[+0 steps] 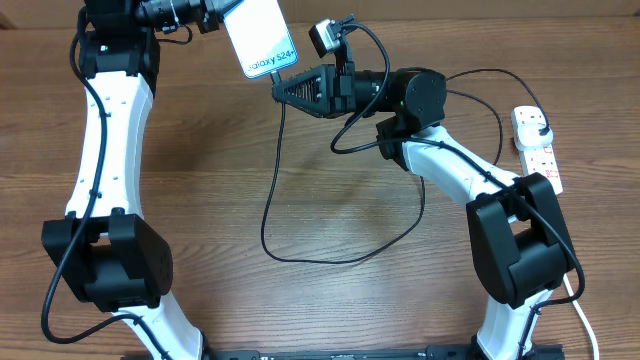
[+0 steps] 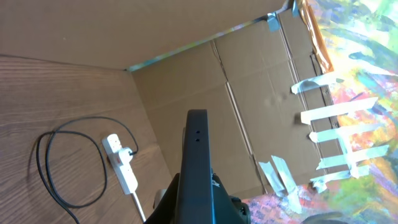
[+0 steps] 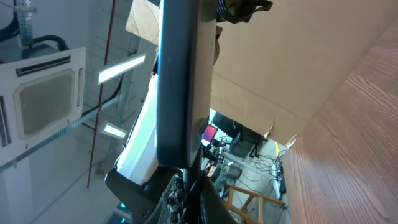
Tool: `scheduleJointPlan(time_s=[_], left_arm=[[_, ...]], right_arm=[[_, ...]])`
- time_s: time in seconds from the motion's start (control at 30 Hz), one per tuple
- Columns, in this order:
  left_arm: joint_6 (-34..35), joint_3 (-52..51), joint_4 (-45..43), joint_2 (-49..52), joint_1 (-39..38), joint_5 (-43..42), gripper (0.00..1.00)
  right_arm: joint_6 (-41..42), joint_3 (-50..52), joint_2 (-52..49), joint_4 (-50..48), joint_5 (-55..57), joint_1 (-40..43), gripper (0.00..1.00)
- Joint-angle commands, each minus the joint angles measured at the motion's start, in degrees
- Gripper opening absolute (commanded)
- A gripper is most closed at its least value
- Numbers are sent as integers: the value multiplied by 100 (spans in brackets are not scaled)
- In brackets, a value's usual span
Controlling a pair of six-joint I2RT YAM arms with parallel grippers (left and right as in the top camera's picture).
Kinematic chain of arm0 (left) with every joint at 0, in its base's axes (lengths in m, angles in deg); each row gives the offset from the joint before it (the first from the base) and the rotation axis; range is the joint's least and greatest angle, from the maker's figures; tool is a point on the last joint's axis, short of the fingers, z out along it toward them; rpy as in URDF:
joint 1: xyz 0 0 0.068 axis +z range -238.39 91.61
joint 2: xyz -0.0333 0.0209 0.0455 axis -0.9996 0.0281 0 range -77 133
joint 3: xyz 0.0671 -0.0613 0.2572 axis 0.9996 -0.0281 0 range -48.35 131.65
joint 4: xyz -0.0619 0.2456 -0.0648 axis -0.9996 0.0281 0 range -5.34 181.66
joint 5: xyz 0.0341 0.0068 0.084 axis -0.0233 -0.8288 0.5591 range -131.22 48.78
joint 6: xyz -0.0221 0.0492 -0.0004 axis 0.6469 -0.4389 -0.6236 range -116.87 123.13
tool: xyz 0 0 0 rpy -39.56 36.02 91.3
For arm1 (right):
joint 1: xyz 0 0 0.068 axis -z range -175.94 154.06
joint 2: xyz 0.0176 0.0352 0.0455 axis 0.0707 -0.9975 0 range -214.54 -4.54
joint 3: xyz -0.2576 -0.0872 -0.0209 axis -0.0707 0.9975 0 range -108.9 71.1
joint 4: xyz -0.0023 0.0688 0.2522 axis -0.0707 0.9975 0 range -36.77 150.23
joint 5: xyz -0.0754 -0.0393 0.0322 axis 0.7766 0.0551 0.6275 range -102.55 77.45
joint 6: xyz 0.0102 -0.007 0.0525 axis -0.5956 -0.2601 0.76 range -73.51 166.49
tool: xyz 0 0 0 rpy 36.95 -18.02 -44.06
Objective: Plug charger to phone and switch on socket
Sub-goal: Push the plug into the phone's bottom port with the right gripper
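One line of print is reading clearly, and it is standing on the phone (image 1: pixel 258 38), which is being held up at the far side of the table (image 1: pixel 200 190), left of centre in the overhead view. Its pale screen is showing small bluish letters slanting across its near right corner: "alaxy S24+". The letter before them is not coming through, so only those characters are showing. On the socket (image 1: pixel 537 150), at the right edge of the table, any marking is too small to read. In the right wrist view a lit monitor (image 3: pixel 210 132) far in the background is glowing pinkish, its contents too small to read.
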Motion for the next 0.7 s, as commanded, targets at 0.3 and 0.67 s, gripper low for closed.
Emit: scheduleJointPlan(time_s=[0.3, 0.67], left_arm=[[-393, 55, -17, -15, -142, -649, 4], [-391, 55, -17, -15, -57, -431, 4]], right_arm=[[-155, -87, 127, 48, 675, 81, 4], [-201, -87, 127, 44, 420, 81, 42]])
